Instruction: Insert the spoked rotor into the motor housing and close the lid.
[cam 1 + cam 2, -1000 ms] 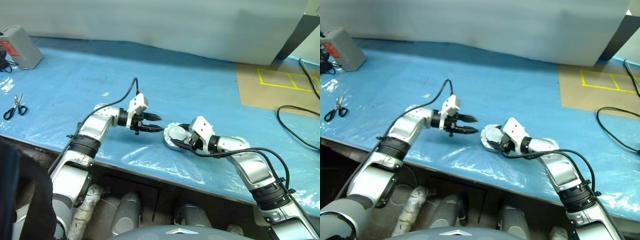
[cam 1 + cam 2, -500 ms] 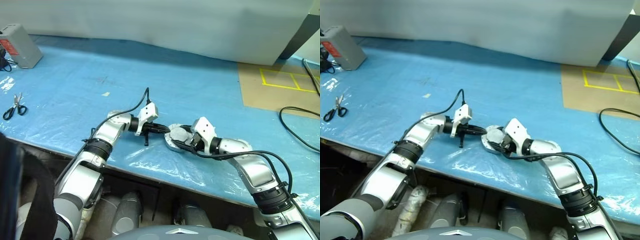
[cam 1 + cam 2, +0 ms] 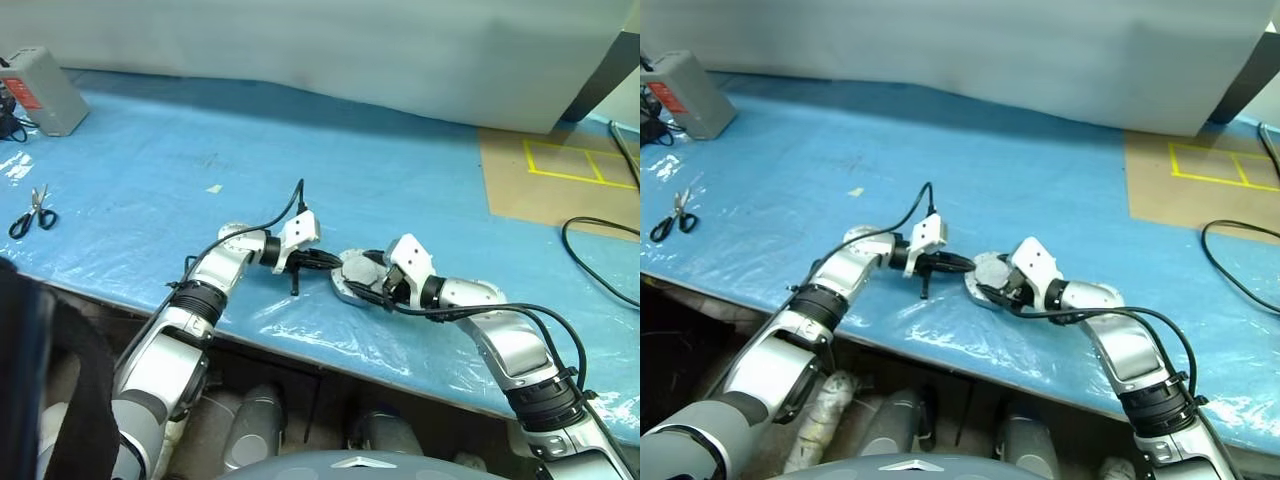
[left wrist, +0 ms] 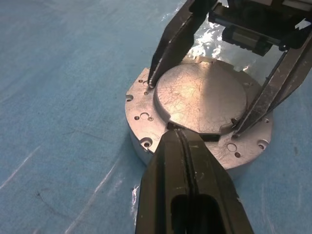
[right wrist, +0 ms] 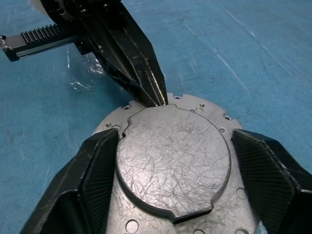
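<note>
A round silver unit (image 4: 141, 131) lies on the blue sheet, a flange with screw holes under a raised, scratched flat plate (image 4: 204, 97). I take it for the motor housing (image 3: 352, 275); I cannot tell whether the top plate is the lid. The spoked rotor is out of view. My left gripper (image 4: 181, 134) is shut, empty, its tip touching the raised plate's edge. From the opposite side my right gripper (image 5: 175, 141) stands open, one finger (image 5: 97, 165) on each side of the plate, resting over the flange.
Scissors (image 3: 32, 210) and a grey box (image 3: 35, 90) lie far to the left. At the right, brown board with yellow tape (image 3: 560, 180) and a black cable (image 3: 600, 250). The table's front edge (image 3: 300, 335) runs just below the housing.
My left gripper has shut and moved right and down until its tip meets the silver unit. The right arm has kept its place around it.
</note>
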Tool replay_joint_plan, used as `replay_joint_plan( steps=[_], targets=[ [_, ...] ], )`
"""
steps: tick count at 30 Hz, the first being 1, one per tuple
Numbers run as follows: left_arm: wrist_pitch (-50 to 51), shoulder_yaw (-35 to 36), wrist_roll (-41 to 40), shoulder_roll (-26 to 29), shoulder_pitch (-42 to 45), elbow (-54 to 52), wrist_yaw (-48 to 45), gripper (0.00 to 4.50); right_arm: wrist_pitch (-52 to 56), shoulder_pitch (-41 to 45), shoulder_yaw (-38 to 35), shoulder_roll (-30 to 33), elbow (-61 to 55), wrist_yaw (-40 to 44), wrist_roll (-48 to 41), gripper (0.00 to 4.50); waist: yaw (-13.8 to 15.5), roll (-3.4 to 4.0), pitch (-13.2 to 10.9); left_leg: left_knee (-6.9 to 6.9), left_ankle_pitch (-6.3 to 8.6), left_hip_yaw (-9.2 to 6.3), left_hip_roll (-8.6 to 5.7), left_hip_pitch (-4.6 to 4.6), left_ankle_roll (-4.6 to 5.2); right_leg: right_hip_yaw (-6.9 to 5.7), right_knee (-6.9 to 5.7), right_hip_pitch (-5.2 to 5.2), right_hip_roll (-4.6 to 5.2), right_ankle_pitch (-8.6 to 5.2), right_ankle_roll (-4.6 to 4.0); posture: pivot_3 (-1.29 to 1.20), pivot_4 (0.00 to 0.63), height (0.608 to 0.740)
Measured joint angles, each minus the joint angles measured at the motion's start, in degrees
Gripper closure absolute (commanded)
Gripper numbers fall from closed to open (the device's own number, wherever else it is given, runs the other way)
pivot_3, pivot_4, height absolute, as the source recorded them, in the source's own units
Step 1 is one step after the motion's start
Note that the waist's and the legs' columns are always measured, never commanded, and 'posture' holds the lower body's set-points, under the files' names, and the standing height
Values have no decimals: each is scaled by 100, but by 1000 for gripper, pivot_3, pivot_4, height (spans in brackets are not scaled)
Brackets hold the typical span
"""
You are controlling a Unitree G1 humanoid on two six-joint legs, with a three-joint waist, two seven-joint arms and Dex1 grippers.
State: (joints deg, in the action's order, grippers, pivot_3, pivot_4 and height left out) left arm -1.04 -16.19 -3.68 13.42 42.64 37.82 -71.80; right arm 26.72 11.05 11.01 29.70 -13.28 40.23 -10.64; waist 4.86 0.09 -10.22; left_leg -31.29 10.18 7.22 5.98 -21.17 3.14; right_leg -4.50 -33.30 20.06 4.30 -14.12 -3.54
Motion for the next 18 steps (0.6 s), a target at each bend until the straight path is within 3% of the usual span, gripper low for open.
replay_joint_plan(
  steps=[3, 10, 18],
  targets=[
    [54, 2, -1, -29, 0, -46, -35, 4500, 266, 49, -160, -39, -57, 9, -185, 23, 51, 0, 0, 12, 0, 1, -2, -10, 2, 0, 13, 7, 0, 17, -30, 0, 150, 740],
    [15, 4, -1, -51, 12, -72, -113, 4500, 1349, 66, -1194, -269, -386, 88, -1610, 23, 71, 12, 2, 9, -2, 0, -4, -71, 43, -8, 20, 50, 1, 15, -27, 0, 150, 740],
    [-2, 1, 11, -34, -11, -93, -120, 4500, 3250, -361, -2833, -241, 147, -505, -3121, 23, 79, 14, 3, 11, 8, 1, -4, -64, 22, -12, 27, 42, 2, 14, -25, 0, 150, 740]
  ],
)
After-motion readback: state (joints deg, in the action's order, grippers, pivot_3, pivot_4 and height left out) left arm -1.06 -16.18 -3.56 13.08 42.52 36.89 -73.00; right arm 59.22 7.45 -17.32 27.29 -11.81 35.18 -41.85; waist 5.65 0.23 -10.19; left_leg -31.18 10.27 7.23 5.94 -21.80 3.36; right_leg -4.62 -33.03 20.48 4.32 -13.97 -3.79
